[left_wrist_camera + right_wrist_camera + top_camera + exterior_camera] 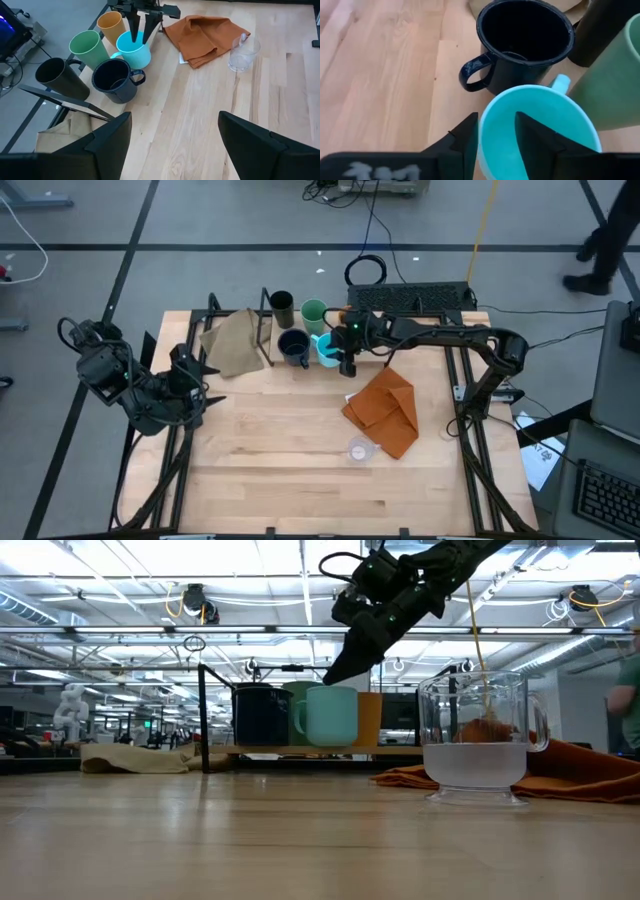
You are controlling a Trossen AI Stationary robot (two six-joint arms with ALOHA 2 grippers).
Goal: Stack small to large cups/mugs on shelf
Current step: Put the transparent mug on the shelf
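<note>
**Light blue mug: rim grasp on the shelf**

The right gripper [495,145] straddles the light blue mug's [134,49] rim, one finger inside, one outside, jaws slightly parted. The mug stands on the shelf [300,751] beside the navy mug [115,81]. Likely rigid, light, smooth: grip the wall. The left gripper [172,142] waits open.

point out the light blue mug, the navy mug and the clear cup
light blue mug [134,50]: left wrist view, on its outer wall below the rim
navy mug [522,37]: right wrist view, on its dark inside
clear cup [478,745]: low view, on its glass wall
</note>
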